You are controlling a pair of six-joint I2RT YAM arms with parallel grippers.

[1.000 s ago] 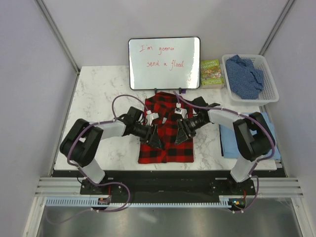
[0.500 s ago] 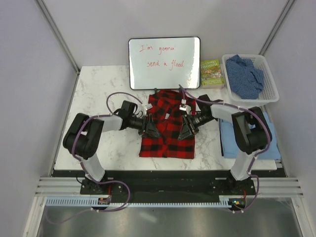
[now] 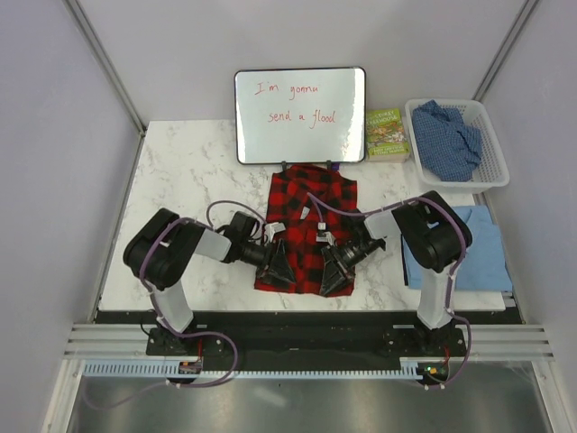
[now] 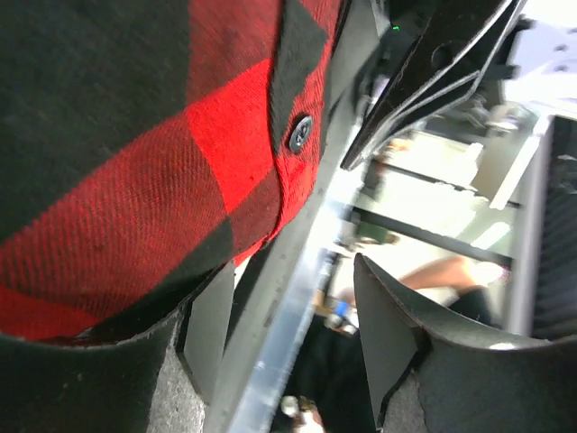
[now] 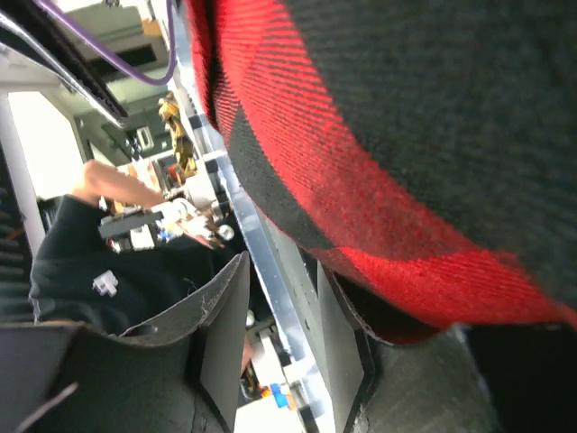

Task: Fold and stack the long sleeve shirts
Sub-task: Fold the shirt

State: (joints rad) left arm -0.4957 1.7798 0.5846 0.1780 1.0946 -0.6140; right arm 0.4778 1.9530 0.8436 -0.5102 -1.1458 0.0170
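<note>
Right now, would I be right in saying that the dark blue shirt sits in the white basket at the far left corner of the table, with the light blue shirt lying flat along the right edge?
Not quite: the basket holding the dark blue shirt stands at the far right corner of the table, next to the book, as the top view shows. The light blue shirt does lie flat along the right edge.

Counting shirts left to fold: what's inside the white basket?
One crumpled dark blue shirt fills most of the basket. Anything beneath it is covered.

Three shirts, two arms, one whiteboard, one book, one basket, one table
</note>
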